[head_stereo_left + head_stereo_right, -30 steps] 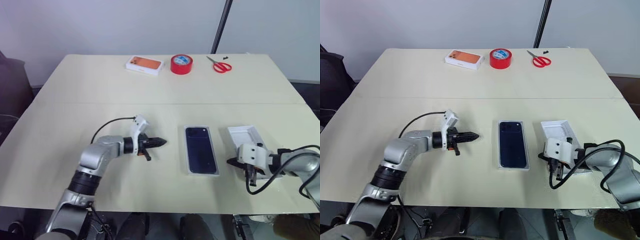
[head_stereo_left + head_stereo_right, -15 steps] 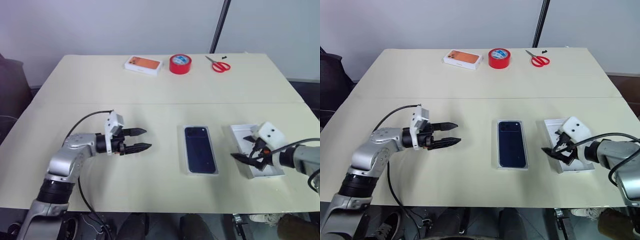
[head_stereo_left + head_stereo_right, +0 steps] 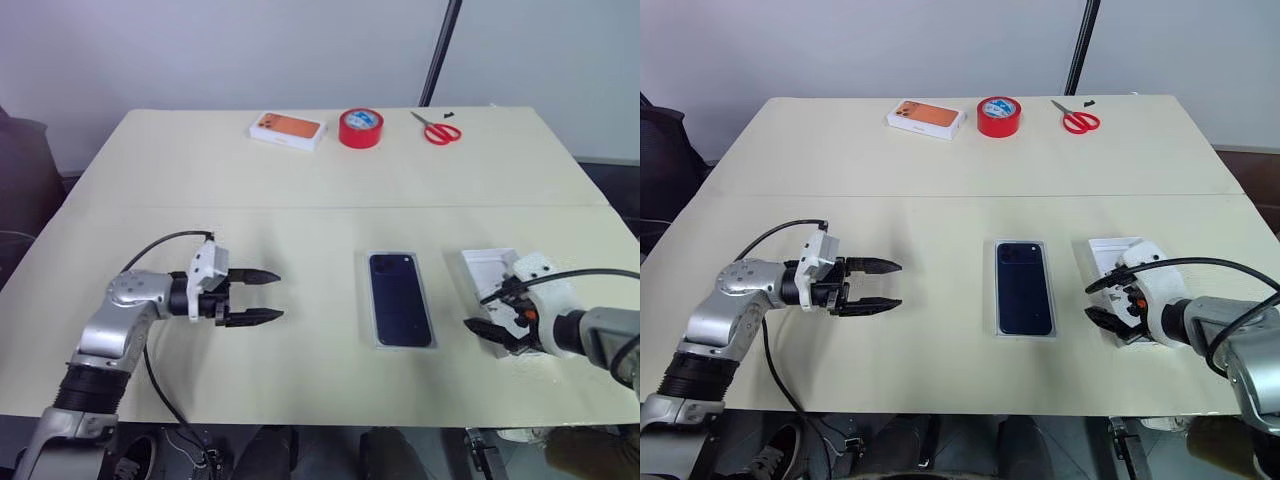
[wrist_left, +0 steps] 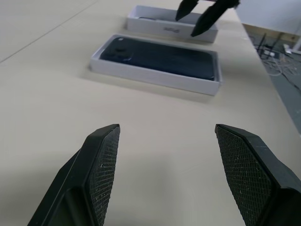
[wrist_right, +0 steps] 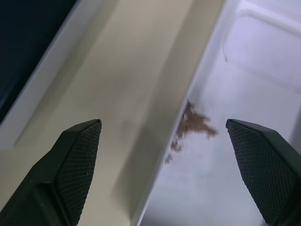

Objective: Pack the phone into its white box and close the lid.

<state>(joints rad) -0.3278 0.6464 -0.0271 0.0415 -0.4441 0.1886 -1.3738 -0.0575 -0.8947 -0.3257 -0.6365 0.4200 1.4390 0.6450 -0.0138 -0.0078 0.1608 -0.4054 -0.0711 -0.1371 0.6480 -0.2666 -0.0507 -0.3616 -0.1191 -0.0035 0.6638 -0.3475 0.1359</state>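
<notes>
One phone lies face-down in the white box, mid-tabletop toward the near edge. One lid sits open-side up just to its right, apart from it. Left gripper hovers level over bare tabletop left of the phone, pointing at it, fingers apart. Right gripper angles down over the lid's left edge, fingers wide apart. Along the far edge: one orange-pictured box, one red tape roll, one pair of scissors.
</notes>
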